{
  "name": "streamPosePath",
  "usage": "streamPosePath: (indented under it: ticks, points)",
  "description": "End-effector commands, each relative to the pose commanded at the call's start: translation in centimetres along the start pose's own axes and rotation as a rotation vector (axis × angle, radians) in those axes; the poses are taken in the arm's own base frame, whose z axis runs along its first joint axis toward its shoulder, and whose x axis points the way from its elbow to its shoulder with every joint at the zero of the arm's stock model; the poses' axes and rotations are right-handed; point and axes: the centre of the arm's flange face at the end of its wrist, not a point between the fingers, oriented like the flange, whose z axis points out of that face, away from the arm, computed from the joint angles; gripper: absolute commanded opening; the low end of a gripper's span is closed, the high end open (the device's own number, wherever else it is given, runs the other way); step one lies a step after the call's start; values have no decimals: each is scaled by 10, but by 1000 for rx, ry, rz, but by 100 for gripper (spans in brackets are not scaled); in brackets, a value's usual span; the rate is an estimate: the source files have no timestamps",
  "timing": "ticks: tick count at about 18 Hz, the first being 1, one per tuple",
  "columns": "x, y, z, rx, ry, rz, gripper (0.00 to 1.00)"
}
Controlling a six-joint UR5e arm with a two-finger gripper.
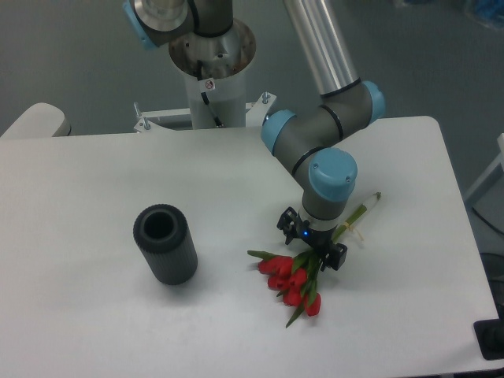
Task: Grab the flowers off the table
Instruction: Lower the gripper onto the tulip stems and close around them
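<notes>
The flowers (293, 283) lie on the white table (94, 331) right of centre: red tulip blooms toward the front, green leaves, and long stems (361, 213) running up to the right. My gripper (313, 253) points down right over the bunch, where the leaves meet the stems. Its black fingers are open, not closed on the stems. The bunch seems to rest on the table.
A dark grey ribbed cylinder (164, 244) stands on the table to the left of the flowers, well apart from them. The robot's base (211, 79) is at the table's back edge. The table's right edge is near the stem tips.
</notes>
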Motion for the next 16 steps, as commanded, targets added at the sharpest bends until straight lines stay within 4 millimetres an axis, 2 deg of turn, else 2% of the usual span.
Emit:
streamPosePath:
  ticks: [4, 6, 7, 10, 13, 16]
  points:
    - [1, -1, 0, 2, 1, 3, 100]
    - [0, -2, 0, 0, 0, 3, 96]
    - [1, -2, 1, 0, 2, 4, 91]
    - [0, -2, 0, 2, 1, 5, 65]
    - [0, -2, 1, 2, 1, 9, 58]
    - [-1, -2, 0, 2, -2, 9, 45]
